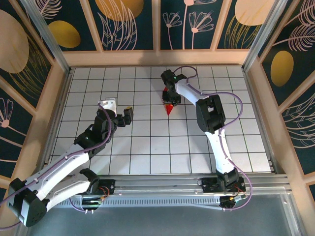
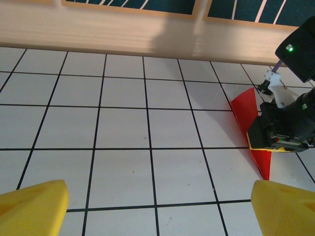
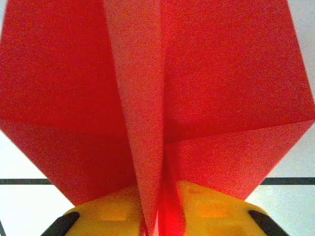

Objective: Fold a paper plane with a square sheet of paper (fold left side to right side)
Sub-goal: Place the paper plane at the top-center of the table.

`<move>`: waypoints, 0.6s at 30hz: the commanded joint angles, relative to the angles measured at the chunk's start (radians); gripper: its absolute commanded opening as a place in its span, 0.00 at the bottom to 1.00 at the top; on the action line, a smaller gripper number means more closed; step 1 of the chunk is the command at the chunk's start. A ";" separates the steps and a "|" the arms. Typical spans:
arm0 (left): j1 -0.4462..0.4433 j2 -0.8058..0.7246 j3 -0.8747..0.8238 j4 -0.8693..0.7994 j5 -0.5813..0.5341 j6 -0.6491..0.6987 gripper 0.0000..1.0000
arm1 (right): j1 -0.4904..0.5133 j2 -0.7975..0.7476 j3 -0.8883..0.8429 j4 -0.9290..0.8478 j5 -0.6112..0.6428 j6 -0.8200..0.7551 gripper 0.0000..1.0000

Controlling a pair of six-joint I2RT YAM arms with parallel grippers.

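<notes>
Right arm: you had it stretched to the far middle of the tiled table (image 1: 147,147), wrist turned down. The right gripper (image 3: 160,209) had its yellow fingers (image 3: 216,209) either side of the red paper plane (image 1: 170,109) at its centre fold, nose towards the bases; whether they pinched, you could not tell. Left arm: bent, raised, left gripper (image 1: 128,115) spread wide, empty, facing the plane, well apart.

Bare tiles of the table (image 1: 147,152) between the left gripper (image 1: 122,118) and the paper plane (image 1: 170,109) give open passage. The plane's far end is obstructed by the right gripper (image 1: 170,101). The right arm (image 1: 209,114) crosses the right-centre tiles. The wooden frame (image 1: 157,58) closes the far edge, near the plane.
</notes>
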 commanded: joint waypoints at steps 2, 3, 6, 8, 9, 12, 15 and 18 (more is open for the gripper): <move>0.005 -0.006 -0.007 -0.020 -0.002 0.004 0.95 | 0.003 0.024 -0.016 -0.016 0.027 -0.013 0.27; 0.006 -0.006 -0.007 -0.019 -0.003 0.005 0.95 | 0.003 0.024 -0.016 -0.016 0.027 -0.013 0.29; 0.006 -0.008 -0.006 -0.022 -0.004 0.005 0.95 | 0.005 0.025 -0.017 -0.020 0.027 -0.017 0.34; 0.007 -0.009 -0.005 -0.027 -0.007 0.005 0.95 | 0.006 0.027 -0.020 -0.026 0.049 -0.022 0.36; 0.005 -0.011 -0.004 -0.030 -0.010 0.006 0.95 | 0.006 0.027 -0.022 -0.028 0.051 -0.025 0.37; 0.005 -0.017 -0.004 -0.035 -0.020 0.007 0.95 | 0.007 0.027 -0.027 -0.034 0.056 -0.034 0.39; 0.005 -0.021 -0.004 -0.038 -0.026 0.008 0.95 | 0.010 0.027 -0.027 -0.042 0.064 -0.041 0.41; 0.005 -0.022 -0.002 -0.039 -0.028 0.009 0.95 | 0.013 0.021 -0.025 -0.045 0.071 -0.045 0.42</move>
